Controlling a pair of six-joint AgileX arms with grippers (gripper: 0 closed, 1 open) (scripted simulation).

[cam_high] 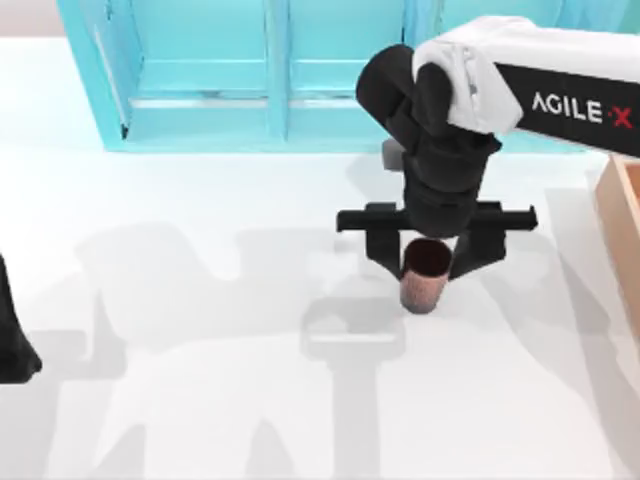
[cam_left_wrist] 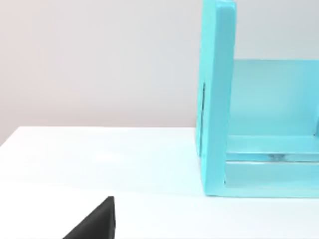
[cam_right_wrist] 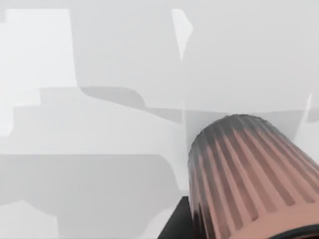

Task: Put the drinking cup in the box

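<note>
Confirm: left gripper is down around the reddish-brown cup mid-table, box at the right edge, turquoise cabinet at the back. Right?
Wrong arm. The top view shows the right gripper around the drinking cup, with fingers either side of it. The left gripper sits parked at the table's left edge. The box at the right edge and turquoise cabinet at the back are as stated.

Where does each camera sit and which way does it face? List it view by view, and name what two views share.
Top view: above the table, looking down; right arm, right gripper around the drinking cup, box at right edge, left arm parked at left edge.
Left wrist view: low over the table, facing the turquoise cabinet; a dark bit of the arm's own body.
Right wrist view: just above the cup, facing the table.
Shared: the cup in top and right wrist views; the cabinet in top and left wrist views.
</note>
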